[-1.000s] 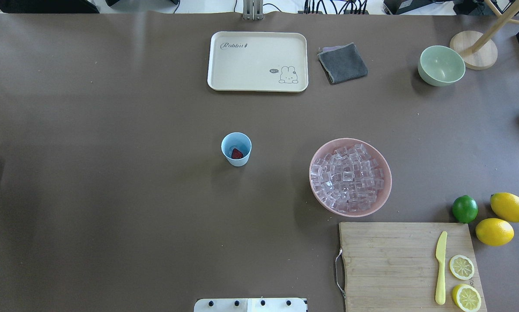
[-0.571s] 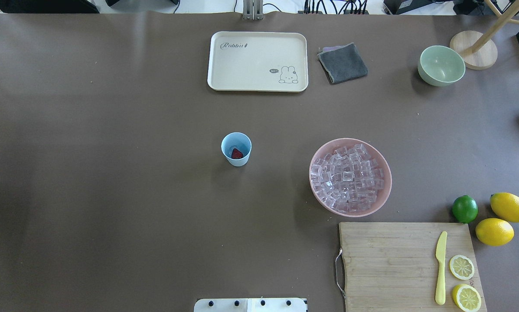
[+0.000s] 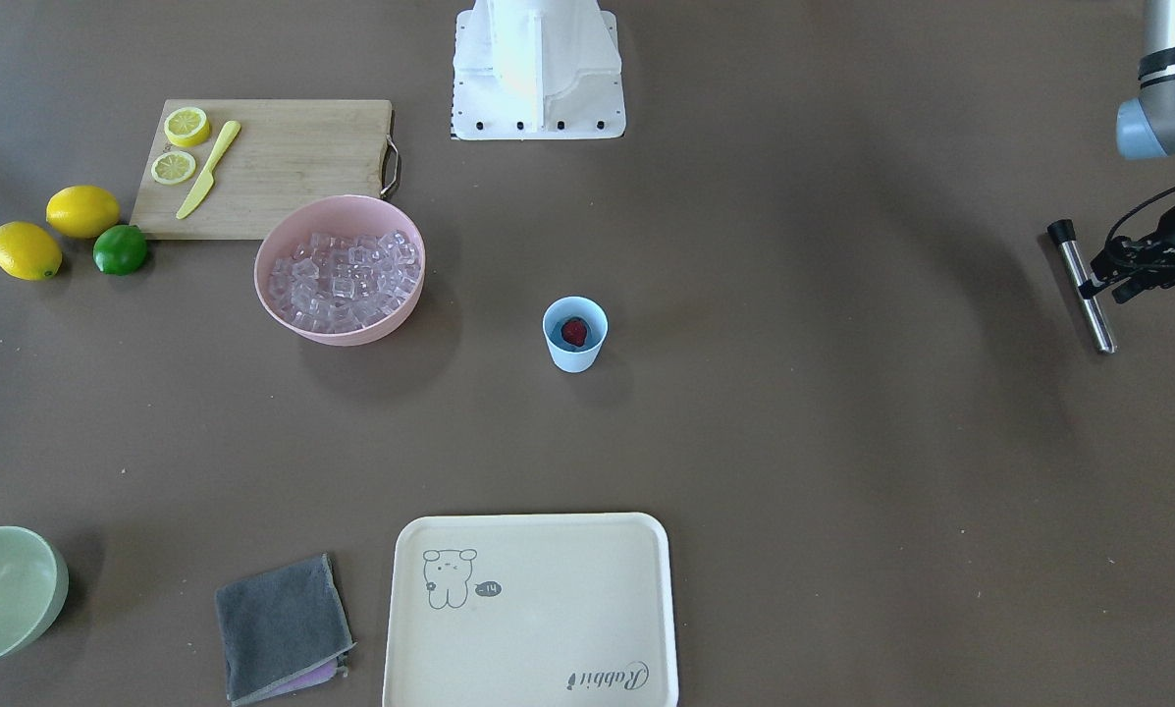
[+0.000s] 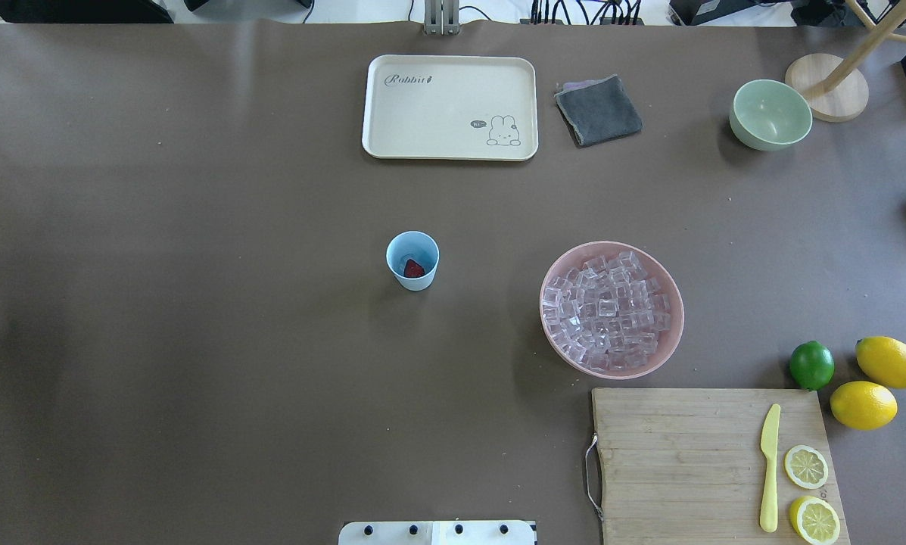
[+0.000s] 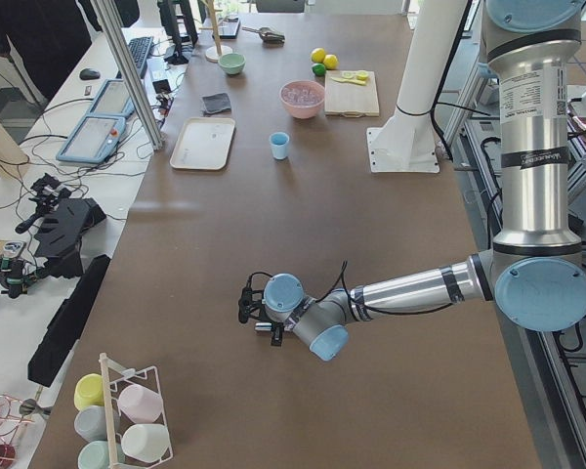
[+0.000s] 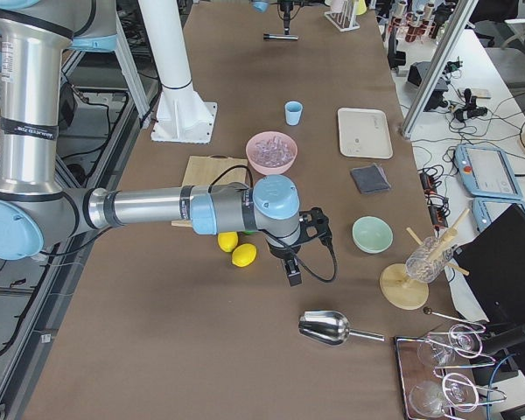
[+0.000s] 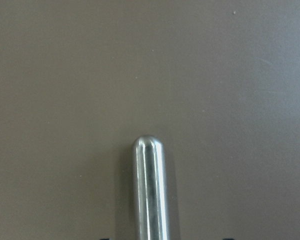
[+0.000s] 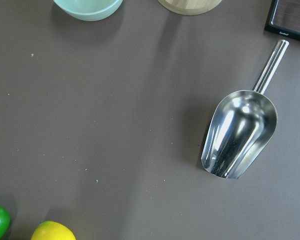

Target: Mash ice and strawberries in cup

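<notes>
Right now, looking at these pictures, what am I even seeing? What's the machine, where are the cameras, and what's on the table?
Two robot arms share a brown table. Two cameras look down from above, two look from the table's ends, and one sits on each wrist. On the table: a blue cup with a strawberry inside, a pink bowl of ice, a tray, cloth, green bowl, board with knife and lemon slices, lemons, lime. The left fingers are at a metal rod; grip unclear. The right arm hangs near a scoop.

Rod cut off at wrist view's bottom; green bowl at front view's left.
</notes>
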Robot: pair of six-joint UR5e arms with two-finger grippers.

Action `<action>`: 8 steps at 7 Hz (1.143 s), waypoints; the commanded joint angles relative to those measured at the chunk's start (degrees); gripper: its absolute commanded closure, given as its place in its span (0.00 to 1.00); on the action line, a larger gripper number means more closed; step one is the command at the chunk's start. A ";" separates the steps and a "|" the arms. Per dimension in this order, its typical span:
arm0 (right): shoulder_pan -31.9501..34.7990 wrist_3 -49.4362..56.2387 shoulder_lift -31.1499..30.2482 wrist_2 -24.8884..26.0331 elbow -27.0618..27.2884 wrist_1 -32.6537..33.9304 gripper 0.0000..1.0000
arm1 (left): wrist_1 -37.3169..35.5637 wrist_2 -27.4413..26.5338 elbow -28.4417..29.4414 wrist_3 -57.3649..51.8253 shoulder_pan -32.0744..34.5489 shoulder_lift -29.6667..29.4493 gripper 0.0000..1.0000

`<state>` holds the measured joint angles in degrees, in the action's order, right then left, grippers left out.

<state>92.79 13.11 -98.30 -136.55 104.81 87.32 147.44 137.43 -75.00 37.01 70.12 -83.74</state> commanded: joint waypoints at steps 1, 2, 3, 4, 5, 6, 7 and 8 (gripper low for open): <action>0.02 3.12 -1.18 0.40 0.05 -0.66 0.00 | -2.83 0.99 -0.32 -0.01 6.05 -1.50 0.01; 0.02 3.41 -0.14 0.41 -0.82 -0.58 0.00 | -6.77 5.87 -1.19 -1.75 10.26 -2.81 0.01; 0.02 3.50 -0.22 0.67 -1.09 -0.31 0.00 | -8.55 6.88 -1.98 -7.51 13.96 -2.74 0.01; 0.02 3.50 -0.05 0.50 -1.62 -0.31 0.00 | -14.23 9.15 -4.16 -8.35 16.78 -2.91 0.01; 0.02 3.94 0.39 0.67 -2.58 -0.49 0.00 | -18.98 9.69 -8.10 -8.45 19.24 -2.83 0.01; 0.02 4.03 1.09 0.32 -3.29 -0.49 0.00 | -22.42 9.70 -12.32 -8.53 20.40 -2.83 0.01; 0.02 4.03 1.10 0.15 -3.21 -0.57 0.00 | -23.24 9.44 -13.84 -9.23 20.85 -2.57 0.01; 0.02 3.77 1.18 0.06 -3.21 -0.58 0.00 | -24.03 9.00 -14.03 -9.67 20.76 -2.56 0.01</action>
<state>92.81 17.05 -97.28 -136.34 101.70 86.78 124.86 146.79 -87.80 27.92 90.54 -86.39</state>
